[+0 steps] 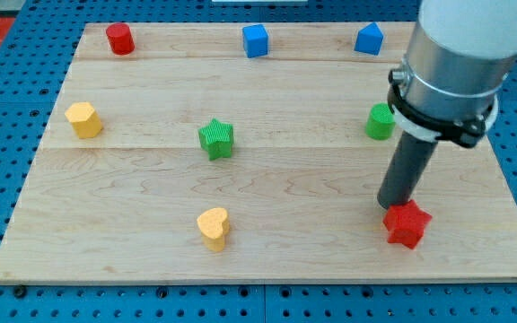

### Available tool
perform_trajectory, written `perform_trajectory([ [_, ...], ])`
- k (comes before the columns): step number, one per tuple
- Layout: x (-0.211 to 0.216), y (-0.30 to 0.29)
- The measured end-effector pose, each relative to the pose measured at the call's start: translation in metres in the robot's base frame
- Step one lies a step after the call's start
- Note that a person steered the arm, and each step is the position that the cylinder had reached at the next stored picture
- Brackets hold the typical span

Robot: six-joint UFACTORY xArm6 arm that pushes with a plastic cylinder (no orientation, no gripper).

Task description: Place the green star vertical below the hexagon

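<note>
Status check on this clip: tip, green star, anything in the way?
My tip low at the view's right, against the red star. Green star mid-board, untouched. Yellow hexagon far left; nothing between them.

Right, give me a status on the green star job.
Nothing looks done: the green star sits mid-board, well to the view's right of the yellow hexagon and not below it. In hand: nothing on the star; my tip is far off at the view's right, against the red star. Left: reach the green star and push it under the hexagon.
</note>
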State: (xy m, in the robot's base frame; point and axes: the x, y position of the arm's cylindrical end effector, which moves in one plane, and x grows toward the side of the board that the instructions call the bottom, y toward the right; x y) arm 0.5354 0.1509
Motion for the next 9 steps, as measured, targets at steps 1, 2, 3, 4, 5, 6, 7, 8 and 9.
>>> perform_trajectory([
  [1,-0.013,-0.017],
  [2,-0.049,-0.049],
  [3,-0.056,-0.077],
  [4,-0.056,-0.094],
  [5,-0.056,-0.116],
  [6,-0.076,-0.147],
  [7,-0.089,-0.169],
  [8,-0.095,-0.191],
  [9,-0.130,-0.190],
])
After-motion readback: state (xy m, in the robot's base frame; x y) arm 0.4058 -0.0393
